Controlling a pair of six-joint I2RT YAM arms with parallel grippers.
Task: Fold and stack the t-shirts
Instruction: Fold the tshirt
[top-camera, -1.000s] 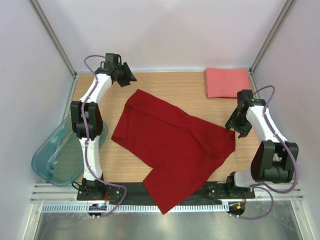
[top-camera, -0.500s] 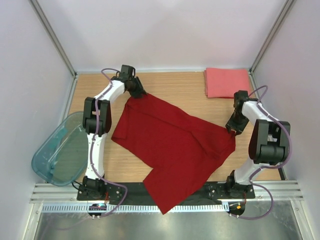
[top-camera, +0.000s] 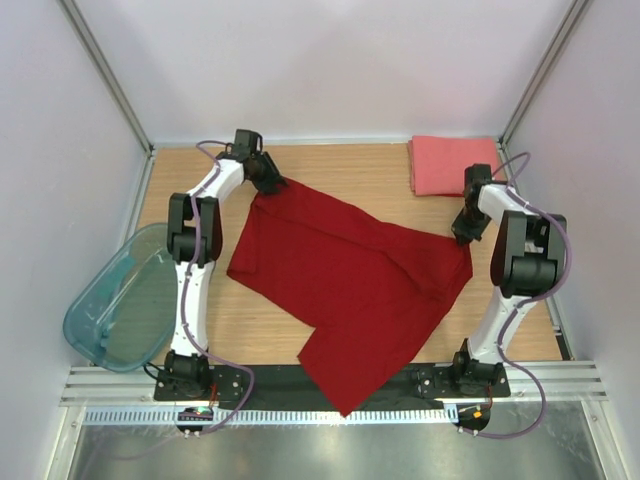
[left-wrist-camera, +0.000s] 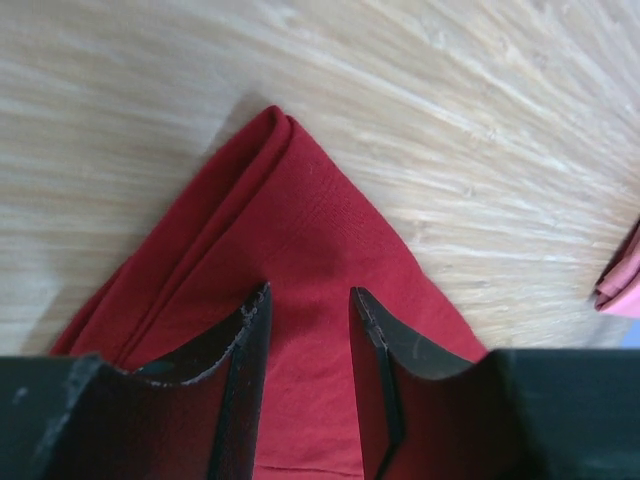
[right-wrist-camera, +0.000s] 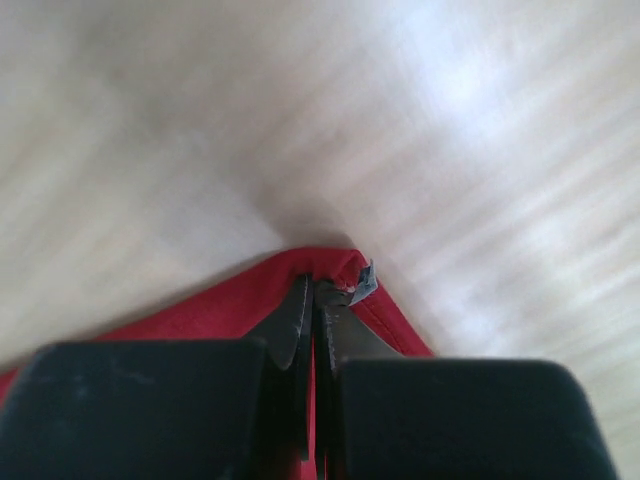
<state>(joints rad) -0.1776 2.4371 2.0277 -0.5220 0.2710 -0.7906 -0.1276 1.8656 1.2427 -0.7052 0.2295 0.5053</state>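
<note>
Now | right gripper (right-wrist-camera: 318, 292) pinching red shirt (top-camera: 350, 275) | left gripper (left-wrist-camera: 310, 298) agape on it | bin (top-camera: 110, 310), pink shirt (top-camera: 455, 165) apart

You see a dark red t-shirt (top-camera: 350, 285) of soft, matt knit cloth on a table (top-camera: 370, 168) of pale, smooth wood. The salmon-pink t-shirt (top-camera: 455, 165) is matt cloth too; the teal bin (top-camera: 110, 300) is glossy translucent plastic. The fingers (left-wrist-camera: 245, 350) of the left gripper (left-wrist-camera: 310, 292) look like matt black plastic, scuffed along their edges.
</note>
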